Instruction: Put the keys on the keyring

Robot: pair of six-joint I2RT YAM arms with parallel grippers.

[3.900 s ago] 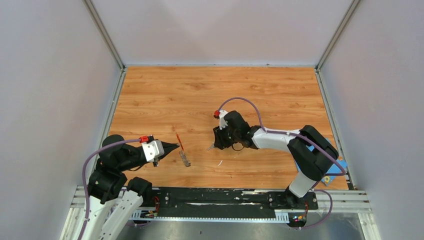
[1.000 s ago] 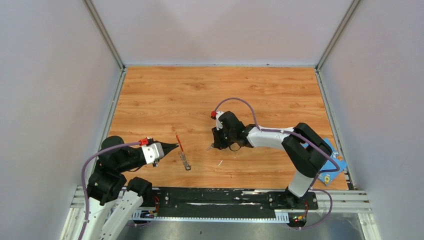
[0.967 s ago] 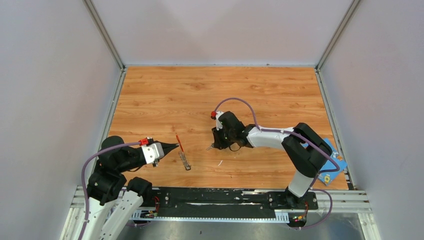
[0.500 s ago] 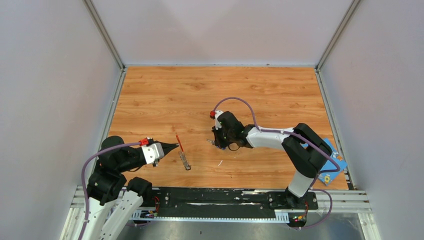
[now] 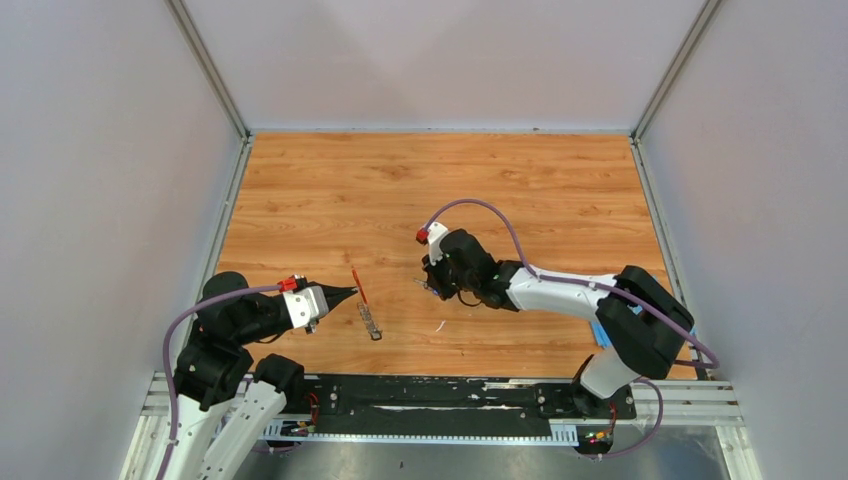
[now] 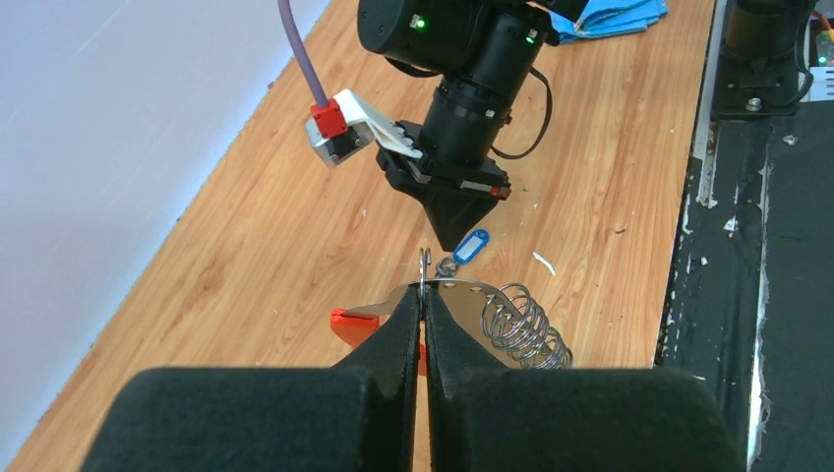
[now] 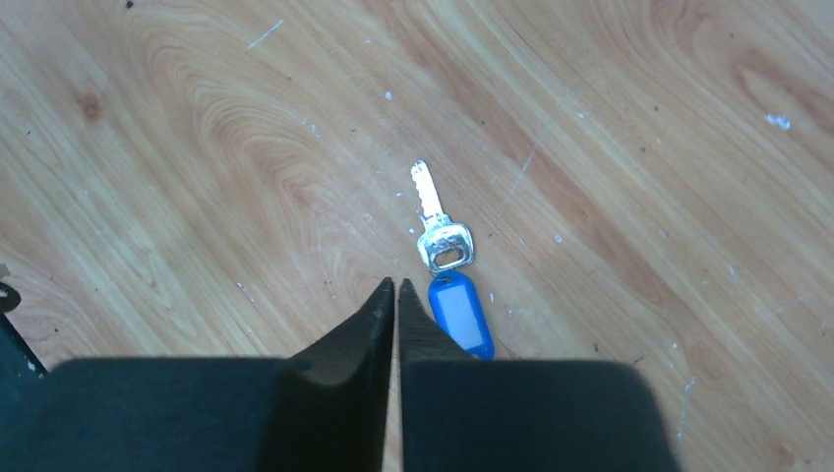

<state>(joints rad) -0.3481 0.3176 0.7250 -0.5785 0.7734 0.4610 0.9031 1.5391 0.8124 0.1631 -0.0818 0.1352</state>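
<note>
From above, the left gripper [image 5: 347, 292] was high over the worktop [image 5: 400, 180] close to its near-left corner. It was clenched on the keyring [image 5: 369, 318], whose red end stood at the fingertips while the grey metal pieces trailed toward the near edge. The right gripper [image 5: 428, 285] pointed down near the middle of the worktop, somewhat closer to the near edge than the far one and well apart from the keyring. In the left wrist view, the left gripper's fingers [image 6: 398, 329] were pressed together on a thin metal part of the keyring. Its red piece showed to one side and a coil of grey wire hung in the air to the other. Beyond them the right gripper's black tip came down just beside the blue-tagged key [image 6: 470, 246], which lay flat on the wood, and a blue cloth [image 6: 620, 15] sat at the far right edge. In the right wrist view, the right gripper's fingers [image 7: 369, 320] were clamped tight with nothing between them. The key lay just past the tips, its silver bit pointing away and its blue tag alongside one finger. Whether tag and finger touched could not be told.
</note>
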